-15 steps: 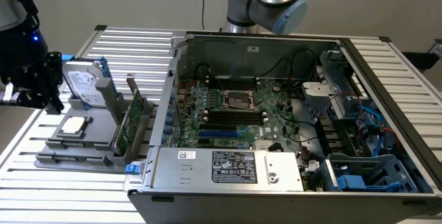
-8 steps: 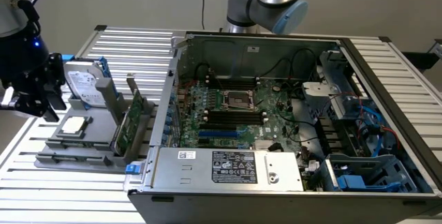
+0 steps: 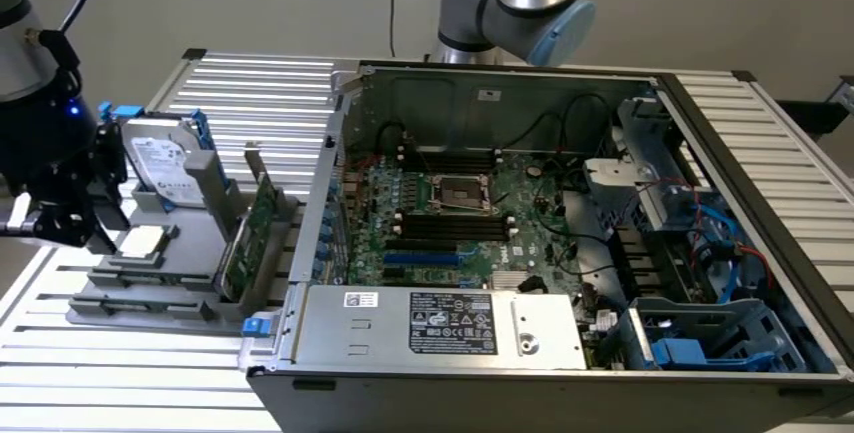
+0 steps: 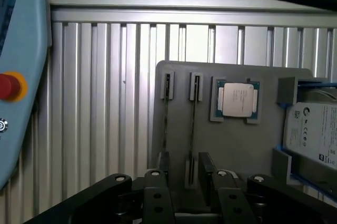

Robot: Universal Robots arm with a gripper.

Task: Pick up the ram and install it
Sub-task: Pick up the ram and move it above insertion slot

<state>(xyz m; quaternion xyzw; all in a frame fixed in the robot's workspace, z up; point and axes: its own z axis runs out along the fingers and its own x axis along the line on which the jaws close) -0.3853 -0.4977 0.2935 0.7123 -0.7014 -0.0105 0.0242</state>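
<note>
1. Well, the claw (image 3: 67, 225) hangs at the exterior view's left, just beside the gray holder (image 3: 187, 248).
2. In the wrist view its two fingers (image 4: 206, 165) stand apart, and they grip nothing.
3. The ram (image 3: 240, 245) is a long green stick. It stands on its edge in a slot of the gray holder, at the front in the exterior view.
4. The claw and the ram do not touch. A square silver chip (image 3: 144, 241) and a hard drive (image 3: 167, 168) sit to one side on the holder.
5. From the wrist, two thin boards show edge-on in the holder's slots. I cannot tell which one is the ram.
6. The computer case lies open, and the long black slots (image 3: 447, 225) on its green motherboard (image 3: 534, 243) can be seen.
</note>
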